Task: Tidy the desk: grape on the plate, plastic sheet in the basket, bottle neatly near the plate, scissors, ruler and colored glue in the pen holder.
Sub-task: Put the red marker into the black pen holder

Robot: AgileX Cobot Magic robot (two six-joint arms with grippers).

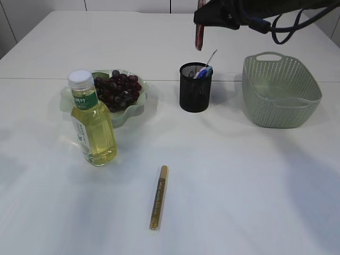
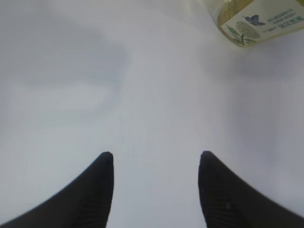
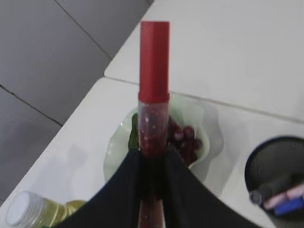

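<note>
My right gripper [image 1: 204,24] [image 3: 153,159] is shut on a red glitter glue tube [image 1: 199,36] [image 3: 154,95], held high above the black mesh pen holder [image 1: 195,87] [image 3: 278,166], which holds pens. A gold glue tube [image 1: 158,196] lies on the table in front. Grapes [image 1: 118,89] [image 3: 183,140] sit on the pale green plate [image 1: 139,106] [image 3: 118,147]. The bottle [image 1: 92,119] [image 2: 259,19] stands just in front of the plate. My left gripper [image 2: 156,159] is open and empty above bare table, out of the exterior view.
A green woven basket [image 1: 280,90] stands to the right of the pen holder. The right arm and its cables cross the top right of the exterior view. A seam between tabletops runs across behind the plate.
</note>
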